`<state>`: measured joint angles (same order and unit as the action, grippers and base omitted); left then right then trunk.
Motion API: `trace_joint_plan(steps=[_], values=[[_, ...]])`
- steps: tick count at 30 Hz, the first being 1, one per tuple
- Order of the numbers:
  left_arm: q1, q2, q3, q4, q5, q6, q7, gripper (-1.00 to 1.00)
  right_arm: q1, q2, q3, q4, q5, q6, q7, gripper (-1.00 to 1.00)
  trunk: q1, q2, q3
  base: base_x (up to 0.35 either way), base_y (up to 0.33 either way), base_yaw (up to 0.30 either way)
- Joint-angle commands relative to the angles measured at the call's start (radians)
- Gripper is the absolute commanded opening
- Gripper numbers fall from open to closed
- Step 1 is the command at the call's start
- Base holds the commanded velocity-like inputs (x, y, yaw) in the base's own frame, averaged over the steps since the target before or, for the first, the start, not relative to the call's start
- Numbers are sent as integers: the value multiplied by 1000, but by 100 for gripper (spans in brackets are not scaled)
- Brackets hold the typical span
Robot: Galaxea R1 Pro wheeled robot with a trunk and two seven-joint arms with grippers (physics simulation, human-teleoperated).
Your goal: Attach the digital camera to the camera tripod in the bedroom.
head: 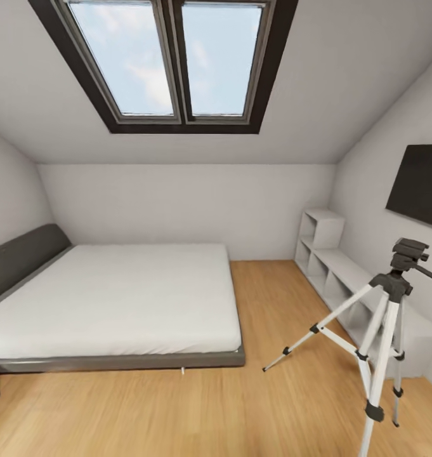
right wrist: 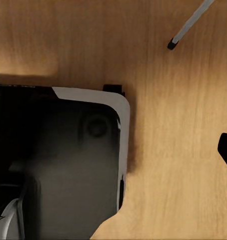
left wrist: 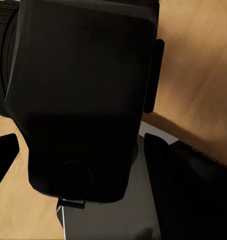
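— Head view first: where does the camera tripod (head: 385, 330) stand?
— At four o'clock on the wood floor (head: 266, 406), well apart from the bed (head: 114, 304).
— And the digital camera (left wrist: 83, 100)?
— Close before the left wrist lens; the left gripper is holding it.

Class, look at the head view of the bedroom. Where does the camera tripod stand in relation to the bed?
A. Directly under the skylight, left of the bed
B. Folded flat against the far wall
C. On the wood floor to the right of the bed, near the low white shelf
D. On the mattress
C: the camera tripod stands with legs spread on the wood floor, right of the bed and beside the low white shelf.
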<state>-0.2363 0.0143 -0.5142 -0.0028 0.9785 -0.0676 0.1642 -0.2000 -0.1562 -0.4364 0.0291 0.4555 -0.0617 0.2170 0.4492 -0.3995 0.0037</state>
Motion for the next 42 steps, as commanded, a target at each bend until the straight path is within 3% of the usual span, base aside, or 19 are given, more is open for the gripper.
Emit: trace_joint_plan(steps=[1,21,42], values=[[0,0,-9,0,6,-1,1,-100,-1,-1,-8,3,8,-4,1,100,1,-1,0,286,240,-182],[0,0,-9,0,6,-3,1,-100,-1,-1,-8,3,9,-1,1,100,1,-1,0,277,239,-250],[0,-1,-10,-2,6,-3,1,-100,-1,-2,-8,3,8,0,1,100,1,-1,0,24,22,-274]])
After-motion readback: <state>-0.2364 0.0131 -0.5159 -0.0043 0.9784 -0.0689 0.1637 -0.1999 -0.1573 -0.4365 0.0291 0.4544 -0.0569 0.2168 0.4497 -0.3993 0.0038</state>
